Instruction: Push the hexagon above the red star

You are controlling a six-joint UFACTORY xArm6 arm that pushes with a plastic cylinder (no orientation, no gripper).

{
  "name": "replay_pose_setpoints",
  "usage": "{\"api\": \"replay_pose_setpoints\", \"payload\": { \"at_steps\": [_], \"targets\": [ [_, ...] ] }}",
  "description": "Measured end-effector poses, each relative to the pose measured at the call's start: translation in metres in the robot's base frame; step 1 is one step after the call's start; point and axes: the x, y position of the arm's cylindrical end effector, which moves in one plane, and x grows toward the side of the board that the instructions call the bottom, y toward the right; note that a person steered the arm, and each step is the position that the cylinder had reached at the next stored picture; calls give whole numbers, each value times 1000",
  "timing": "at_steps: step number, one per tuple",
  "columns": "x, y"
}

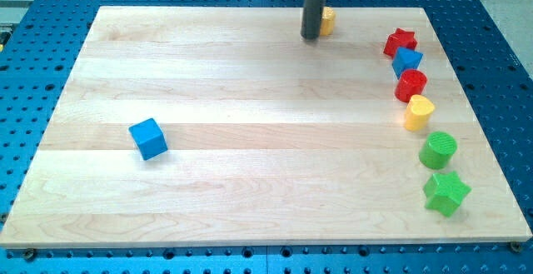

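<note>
A yellow hexagon block [328, 20] lies near the board's top edge, partly hidden behind my rod. My tip [311, 37] stands just left of it, touching or nearly touching its left side. The red star [400, 42] lies at the upper right, well to the right of the hexagon and slightly lower. The hexagon and the star are apart.
Below the red star runs a column of blocks: a blue triangular block [407, 60], a red cylinder [410, 85], a yellow heart [419, 112], a green cylinder [437, 151], a green star [446, 192]. A blue cube [148, 138] lies at the left. The wooden board [250, 182] lies on a blue perforated table.
</note>
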Motion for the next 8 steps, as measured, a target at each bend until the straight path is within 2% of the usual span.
{"api": "replay_pose_setpoints", "payload": {
  "at_steps": [1, 4, 5, 6, 8],
  "targets": [
    [-18, -4],
    [-14, 118],
    [-14, 125],
    [-6, 95],
    [0, 129]
  ]
}}
